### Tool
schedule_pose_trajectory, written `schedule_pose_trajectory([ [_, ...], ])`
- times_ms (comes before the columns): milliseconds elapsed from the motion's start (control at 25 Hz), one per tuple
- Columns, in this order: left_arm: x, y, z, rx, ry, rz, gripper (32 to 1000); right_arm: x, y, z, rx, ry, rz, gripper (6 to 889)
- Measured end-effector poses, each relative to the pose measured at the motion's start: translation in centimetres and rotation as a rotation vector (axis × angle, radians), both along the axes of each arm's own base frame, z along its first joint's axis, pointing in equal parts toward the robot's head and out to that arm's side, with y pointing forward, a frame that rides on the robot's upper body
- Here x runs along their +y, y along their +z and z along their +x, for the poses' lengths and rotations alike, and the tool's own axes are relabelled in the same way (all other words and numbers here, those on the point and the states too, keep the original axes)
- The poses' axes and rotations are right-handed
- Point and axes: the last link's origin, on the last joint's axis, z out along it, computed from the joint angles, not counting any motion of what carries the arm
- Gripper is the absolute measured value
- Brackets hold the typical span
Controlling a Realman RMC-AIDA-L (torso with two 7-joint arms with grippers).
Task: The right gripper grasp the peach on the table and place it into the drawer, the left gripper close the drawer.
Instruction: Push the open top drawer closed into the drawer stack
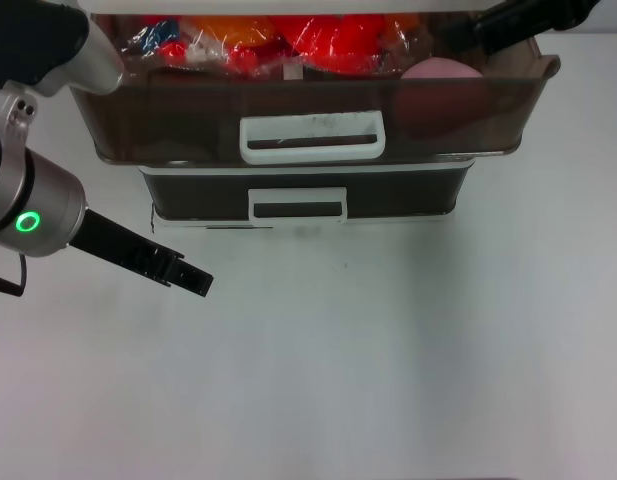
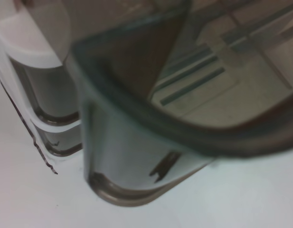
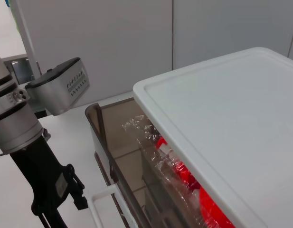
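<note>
- Head view: a plain white tabletop (image 1: 388,350) fills the lower part, with a stacked drawer unit at the far edge.
- The drawer (image 1: 308,120), dark brown and translucent, stands pulled out toward the robot, its wide white handle (image 1: 313,138) facing forward.
- The peach (image 1: 440,70) lies inside the drawer at its right end, behind the front wall, beside red and orange packets (image 1: 288,40).
- Below it a shallower drawer (image 1: 303,195) with a smaller white handle sits pushed in.
- The left claw (image 1: 193,280) hangs over the tabletop in front of the unit's left corner, apart from the drawer; its fingers are wide open and hold nothing.
- Its silver arm shows a green ring light (image 1: 28,222).
- The right claw (image 1: 458,35) is at the top edge, above the drawer's right rear, just beside the peach; whether it is open cannot be told.
- Left wrist view: the drawer's brown corner (image 2: 137,118) fills the picture very close up, with the white tabletop (image 2: 231,199) beneath and the lower drawers' white edges (image 2: 51,137) to one side.
- Right wrist view: grey wall panels stand behind the unit's white lid (image 3: 231,128).
- Under the lid the open drawer (image 3: 113,137) shows the packets (image 3: 184,175).
- The left claw's black body (image 3: 51,185) and silver arm stand beside the drawer's corner.
</note>
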Motion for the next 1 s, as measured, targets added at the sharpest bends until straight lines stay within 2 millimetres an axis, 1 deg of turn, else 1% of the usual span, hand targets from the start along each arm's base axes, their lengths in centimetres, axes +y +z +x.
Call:
schedule_pose_trajectory([
  [1000, -0.04, 0.00, -0.05, 0.000, 0.002, -0.001, 813, -0.07, 0.02, 0.36, 0.000, -0.011, 0.003, 868],
])
